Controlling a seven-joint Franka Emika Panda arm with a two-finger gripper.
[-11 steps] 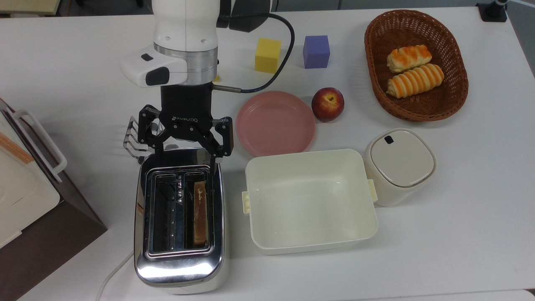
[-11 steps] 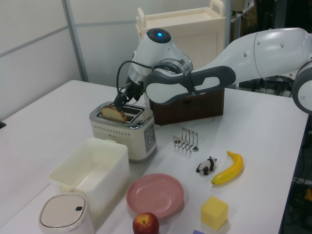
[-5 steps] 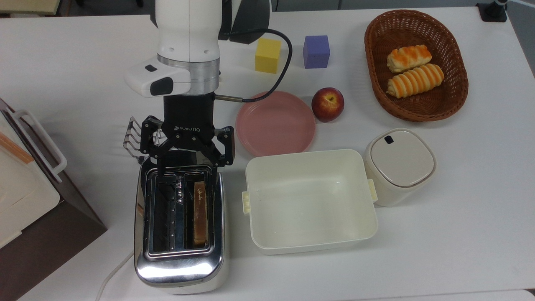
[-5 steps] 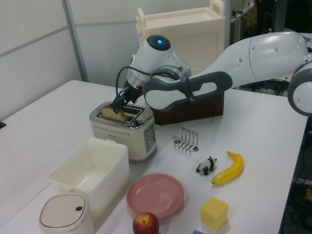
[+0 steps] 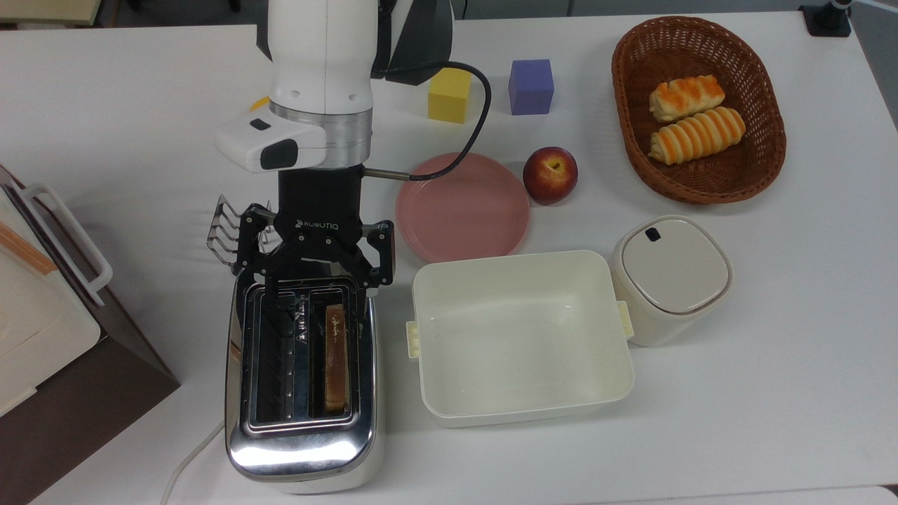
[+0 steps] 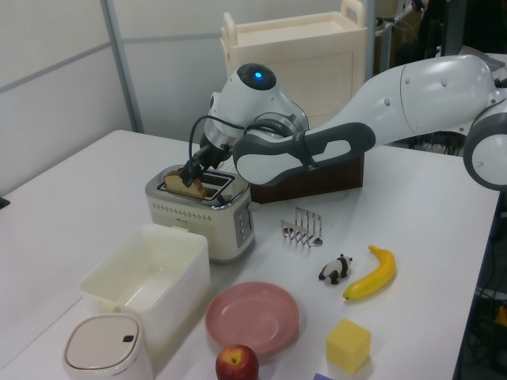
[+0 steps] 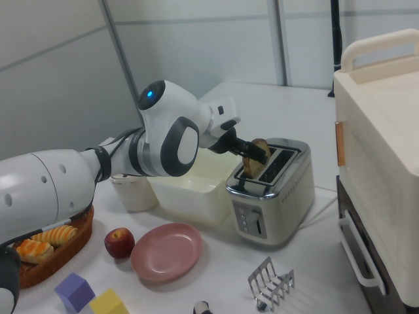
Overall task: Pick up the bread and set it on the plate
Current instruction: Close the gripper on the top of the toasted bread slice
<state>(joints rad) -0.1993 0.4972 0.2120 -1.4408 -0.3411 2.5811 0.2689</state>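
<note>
Since the earlier frames the gripper has crept toward 6 o'clock over the toaster, fingers apart; straddle the bread squarely before closing, then carry it to the plate.

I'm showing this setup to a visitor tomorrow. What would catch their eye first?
Likely the white arm reaching over the chrome toaster, its end effector open at the slots' far end, where the bread stands on edge. Next, the pink plate beside a red apple, and the brown basket of striped rolls at the top view's upper right.
</note>
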